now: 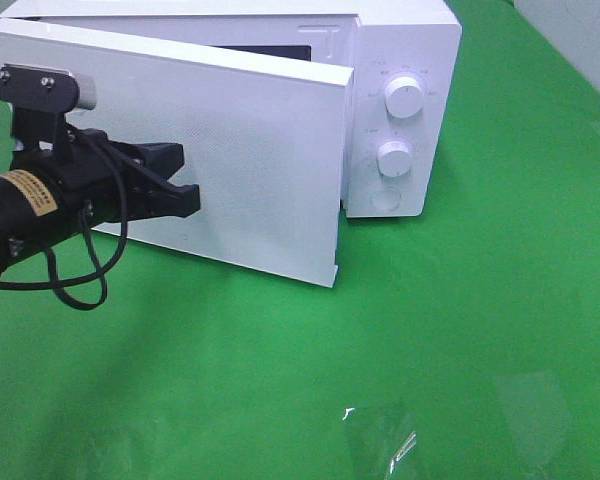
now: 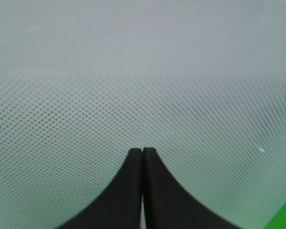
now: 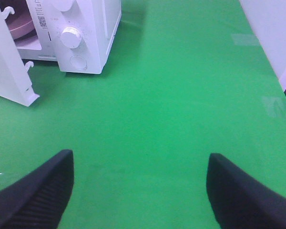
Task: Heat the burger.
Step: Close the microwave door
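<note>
The burger is hidden from every view. A white microwave (image 1: 405, 60) stands at the back of the green table, its door (image 1: 250, 170) partly open and swung toward the front. My left gripper (image 1: 185, 195) is shut and empty, its tips at the door's outer face; the left wrist view shows the closed fingertips (image 2: 142, 157) against the dotted door panel (image 2: 133, 109). My right gripper (image 3: 138, 191) is open and empty above the table, out of the high view. In the right wrist view the rim of a pink plate (image 3: 20, 28) shows inside the microwave (image 3: 81, 28).
Two white knobs (image 1: 404, 98) and a round button (image 1: 385, 200) are on the microwave's right panel. Green cloth (image 1: 460, 330) covers the table. A white wall (image 3: 276, 28) runs along the right side.
</note>
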Robot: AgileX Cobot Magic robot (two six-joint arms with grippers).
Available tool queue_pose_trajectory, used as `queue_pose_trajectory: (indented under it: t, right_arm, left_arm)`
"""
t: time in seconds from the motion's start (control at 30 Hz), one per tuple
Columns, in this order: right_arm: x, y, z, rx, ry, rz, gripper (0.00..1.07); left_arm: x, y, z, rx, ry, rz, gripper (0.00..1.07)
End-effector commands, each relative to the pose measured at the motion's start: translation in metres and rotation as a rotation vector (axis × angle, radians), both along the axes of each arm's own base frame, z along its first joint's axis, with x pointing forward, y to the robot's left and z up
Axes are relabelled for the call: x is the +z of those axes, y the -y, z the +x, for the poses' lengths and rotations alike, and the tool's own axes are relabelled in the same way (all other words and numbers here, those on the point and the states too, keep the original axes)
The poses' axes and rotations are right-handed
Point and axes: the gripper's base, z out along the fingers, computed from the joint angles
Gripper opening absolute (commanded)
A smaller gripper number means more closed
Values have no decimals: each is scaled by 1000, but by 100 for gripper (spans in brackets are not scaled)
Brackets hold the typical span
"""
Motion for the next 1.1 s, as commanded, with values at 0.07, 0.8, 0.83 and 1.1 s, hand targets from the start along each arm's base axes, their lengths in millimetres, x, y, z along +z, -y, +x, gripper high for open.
queue_pose_trajectory:
  t: [0.07,0.8,0.83,1.1]
  right_arm:
    - [0,0,-4,-10,32,12,73]
    - [0,0,-4,-10,32,12,73]
    - [0,0,-4,-10,32,12,73]
    - [0,0,-4,-10,32,12,73]
  left_arm:
    - [4,17,13,17,5,16,0]
    - [10,70,65,51,26,-27,0]
    - [11,73,70,57,32,-37,0]
    - [11,80,82,76,51,-41,0]
